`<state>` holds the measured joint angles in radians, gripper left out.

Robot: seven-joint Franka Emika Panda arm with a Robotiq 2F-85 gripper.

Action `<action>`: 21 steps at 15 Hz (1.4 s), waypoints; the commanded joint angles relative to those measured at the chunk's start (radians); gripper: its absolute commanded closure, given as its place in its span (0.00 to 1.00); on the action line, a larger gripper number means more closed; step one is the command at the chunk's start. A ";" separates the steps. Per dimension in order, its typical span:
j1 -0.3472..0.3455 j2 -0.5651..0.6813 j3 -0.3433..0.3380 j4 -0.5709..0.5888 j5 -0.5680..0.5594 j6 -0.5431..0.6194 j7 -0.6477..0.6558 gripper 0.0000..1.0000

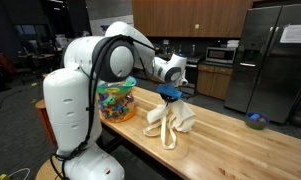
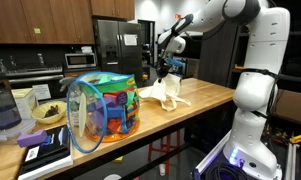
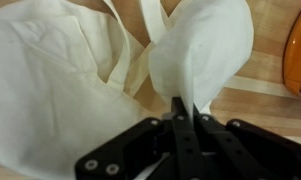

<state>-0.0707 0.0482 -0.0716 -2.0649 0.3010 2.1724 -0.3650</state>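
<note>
My gripper (image 1: 170, 95) is shut on a fold of a cream cloth bag (image 1: 170, 122) and holds that part lifted above the wooden countertop (image 1: 230, 140). In the wrist view the jaws (image 3: 183, 112) pinch a raised bunch of the cloth (image 3: 200, 55), while the rest of the bag (image 3: 50, 80) with its straps lies spread on the wood. In both exterior views the bag (image 2: 165, 95) hangs from the gripper (image 2: 168, 68) with its lower part and handles resting on the counter.
A clear tub of colourful toys (image 1: 116, 102) stands on the counter beside the bag; it also shows in an exterior view (image 2: 105, 105). A green bowl (image 1: 255, 121) sits at the far end. A bowl, books and a jug (image 2: 45, 135) lie at the other end.
</note>
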 commanded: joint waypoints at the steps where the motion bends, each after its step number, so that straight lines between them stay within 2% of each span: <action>1: 0.024 0.028 0.036 0.027 0.004 0.001 0.010 0.99; 7: 0.070 0.085 0.103 0.082 -0.003 -0.001 0.017 0.99; 11: 0.103 0.082 0.145 0.080 -0.025 0.002 0.018 0.99; 15: 0.115 0.035 0.154 -0.002 -0.055 0.020 0.035 0.99; 21: 0.095 -0.090 0.122 -0.253 -0.074 0.069 0.139 0.99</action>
<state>0.0361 0.0761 0.0680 -2.1635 0.2370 2.2049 -0.2823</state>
